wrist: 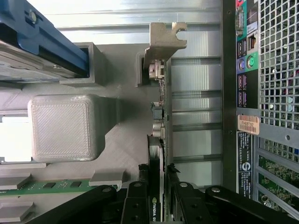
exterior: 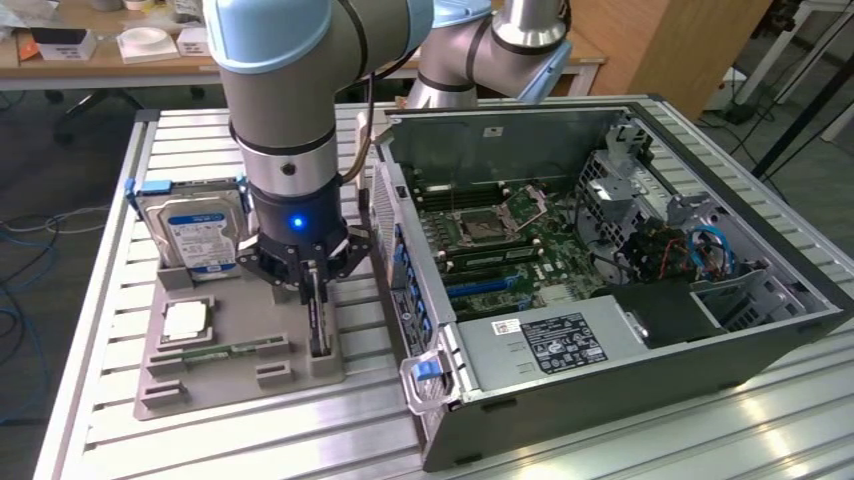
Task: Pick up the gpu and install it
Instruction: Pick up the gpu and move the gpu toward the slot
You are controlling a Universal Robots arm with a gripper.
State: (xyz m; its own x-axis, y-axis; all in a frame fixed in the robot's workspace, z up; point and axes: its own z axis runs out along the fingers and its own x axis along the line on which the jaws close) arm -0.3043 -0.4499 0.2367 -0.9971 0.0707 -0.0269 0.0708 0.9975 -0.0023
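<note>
The gpu (exterior: 319, 325) stands on edge in a slot of the grey holder tray (exterior: 227, 385), a thin dark card seen edge-on. My gripper (exterior: 311, 288) reaches straight down over it, with a finger on each side of the card. In the wrist view the gpu (wrist: 161, 116) runs away from the gripper (wrist: 157, 207), and its silver end bracket (wrist: 164, 41) is at the far end. The black fingers (wrist: 135, 205) press against both faces of the card, and the gripper is shut on it. The card still sits in its slot.
The open computer case (exterior: 641, 330) lies right beside the tray, on the exterior view's right, with its motherboard (exterior: 501, 235) exposed. The tray also holds a hard drive (exterior: 198, 235), a CPU (exterior: 184, 320) and a RAM stick (exterior: 220, 352). The case's rear panel (wrist: 261, 93) runs close alongside the card.
</note>
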